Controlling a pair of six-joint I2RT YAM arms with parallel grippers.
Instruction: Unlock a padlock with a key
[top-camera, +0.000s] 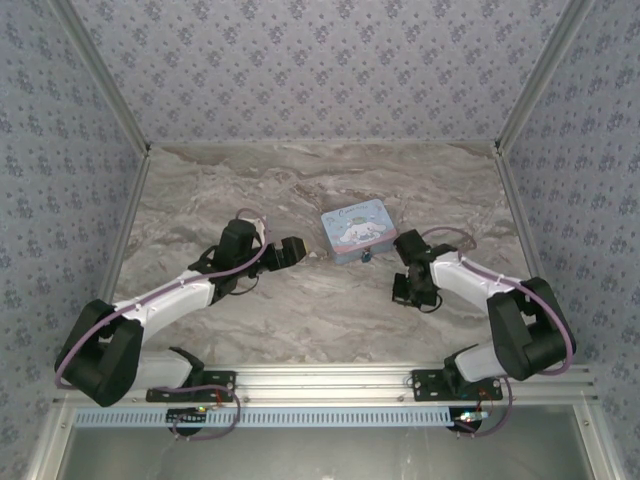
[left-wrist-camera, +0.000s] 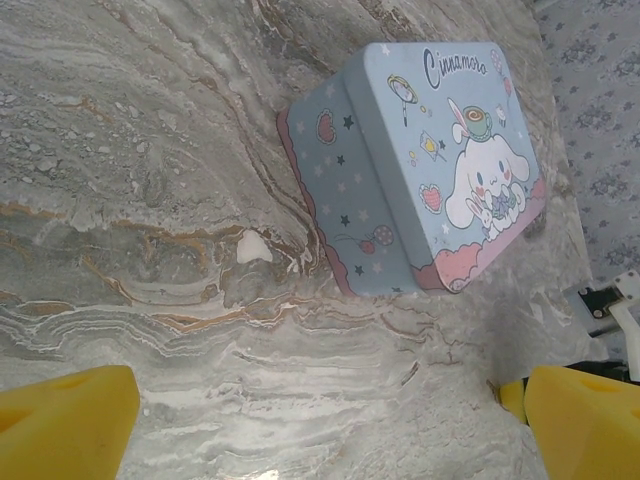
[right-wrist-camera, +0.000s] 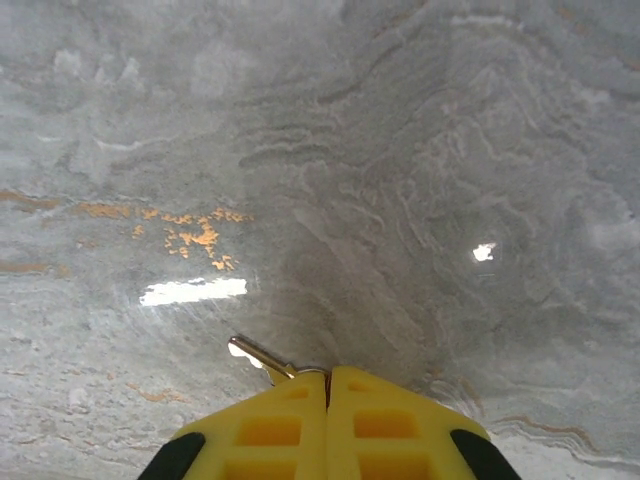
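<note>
The right gripper (right-wrist-camera: 328, 374) is pressed closed, its two yellow fingers (right-wrist-camera: 270, 425) meeting edge to edge. The key (right-wrist-camera: 256, 354) is pinched at the seam between them: a thin metal sliver sticks out from the tips toward the left in the right wrist view, low over the marble table (top-camera: 300, 190) (whether its end touches the surface I cannot tell). From above, this gripper sits to the near right of the tin box (top-camera: 357, 232), apart from it, pointing down at the table. The padlock (top-camera: 367, 257) is a tiny blue speck hanging on the near side of the tin box, between the two arms. The left gripper (left-wrist-camera: 320, 400) stands wide open with nothing between its yellow pads, and the tin box lies flat just ahead of it, cartoon lid up.
</note>
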